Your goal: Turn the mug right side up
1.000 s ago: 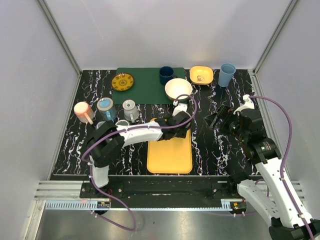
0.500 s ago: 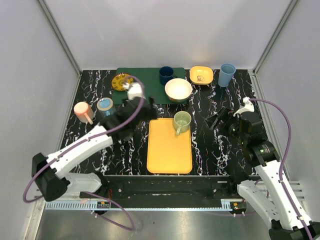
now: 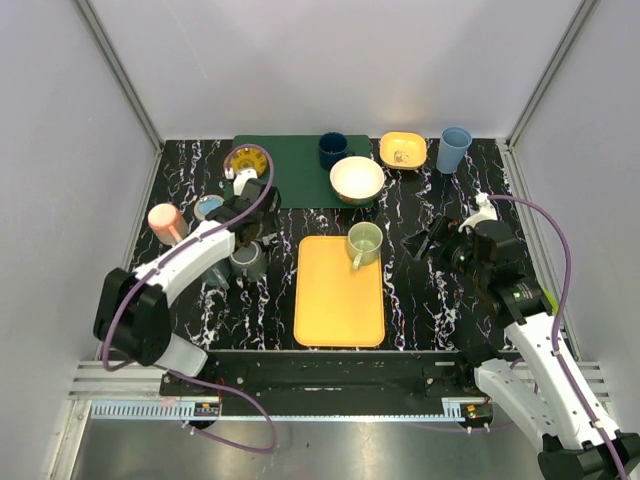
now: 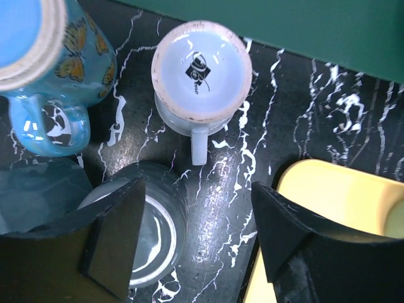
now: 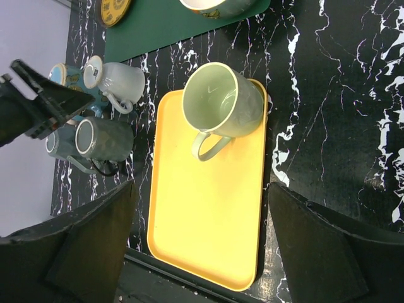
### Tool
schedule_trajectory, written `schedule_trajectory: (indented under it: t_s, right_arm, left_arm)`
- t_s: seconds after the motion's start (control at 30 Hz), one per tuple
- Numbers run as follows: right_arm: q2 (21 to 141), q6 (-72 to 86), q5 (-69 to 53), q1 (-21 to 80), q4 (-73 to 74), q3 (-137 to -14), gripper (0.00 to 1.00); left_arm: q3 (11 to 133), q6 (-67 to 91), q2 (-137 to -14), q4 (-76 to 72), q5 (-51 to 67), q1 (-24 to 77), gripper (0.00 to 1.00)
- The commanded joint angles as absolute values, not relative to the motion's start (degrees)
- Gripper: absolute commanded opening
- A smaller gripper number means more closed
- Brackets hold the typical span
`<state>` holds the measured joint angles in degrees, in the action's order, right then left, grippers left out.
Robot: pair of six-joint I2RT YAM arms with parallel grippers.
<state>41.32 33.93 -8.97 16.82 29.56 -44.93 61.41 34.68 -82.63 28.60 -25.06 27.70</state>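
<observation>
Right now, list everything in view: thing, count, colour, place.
tray: 1, yellow, centre
green mug: 1, upright on tray's far end
white mug: 1, base up, left of tray
butterfly mug: 1, blue, beside white mug
grey mugs: 2, left of tray
pink mug: 1, far left
mat: 1, green, far side
plate: 1, yellow patterned, on mat
navy mug: 1, on mat
bowl: 1, cream, mat's right edge
dish: 1, yellow, right of mat
cup: 1, light blue, far right
left tool: open, over left mugs
right tool: open, right of tray
</observation>
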Motion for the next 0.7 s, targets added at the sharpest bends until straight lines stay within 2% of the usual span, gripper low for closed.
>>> schedule_trajectory:
  t_s: [0.0,0.4,0.67]
  right_arm:
    - [40.7,34.3,-10.8,17.1,26.4,-44.5,0.90]
    - [40.3,34.0,-10.2,17.0,26.5,-43.9,0.90]
    - [41.1,33.9,-9.8,17.0,26.0,-43.7,0.90]
  left_arm:
    - [64.9,34.8,-87.6,25.9,-20.4,26.5,0.68]
    - [66.0,33.9,-96.4,21.4,-19.0,22.7,0.60]
    - [66.8,32.8,-98.9,19.6,-17.6,21.5,0.47]
